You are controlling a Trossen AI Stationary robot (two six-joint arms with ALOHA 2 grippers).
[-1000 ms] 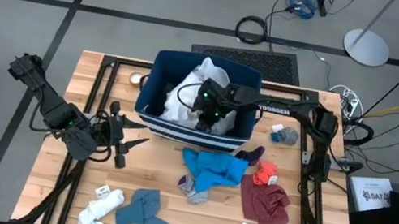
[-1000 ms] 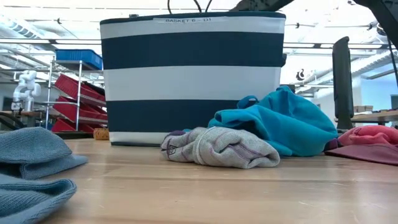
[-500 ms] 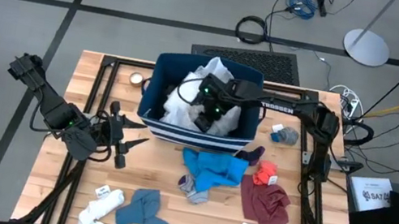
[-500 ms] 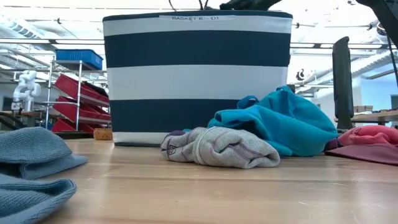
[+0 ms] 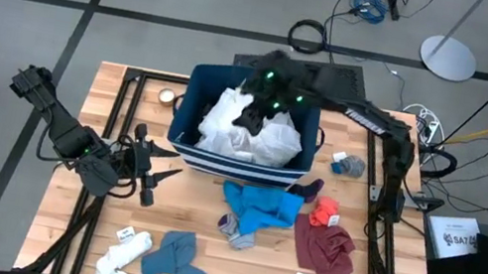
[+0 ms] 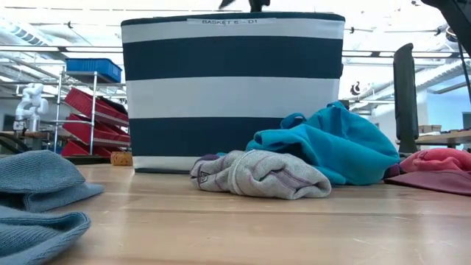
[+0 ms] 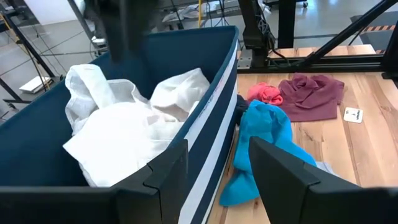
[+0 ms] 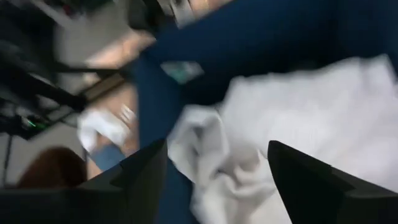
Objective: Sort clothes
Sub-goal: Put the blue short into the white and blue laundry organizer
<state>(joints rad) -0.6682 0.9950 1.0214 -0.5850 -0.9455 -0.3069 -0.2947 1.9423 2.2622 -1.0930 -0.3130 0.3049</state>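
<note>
Your right hand hangs wide open and empty above the white garment in the striped bin, arm stretched across it.

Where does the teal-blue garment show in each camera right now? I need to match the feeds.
High view: teal-blue garment lies on the table just in front of the striped bin.
Low view: right of centre, behind a grey garment.
Left wrist view: beside the bin's striped wall.
Right wrist view: not in it.
Shared landmark: the striped bin.
</note>
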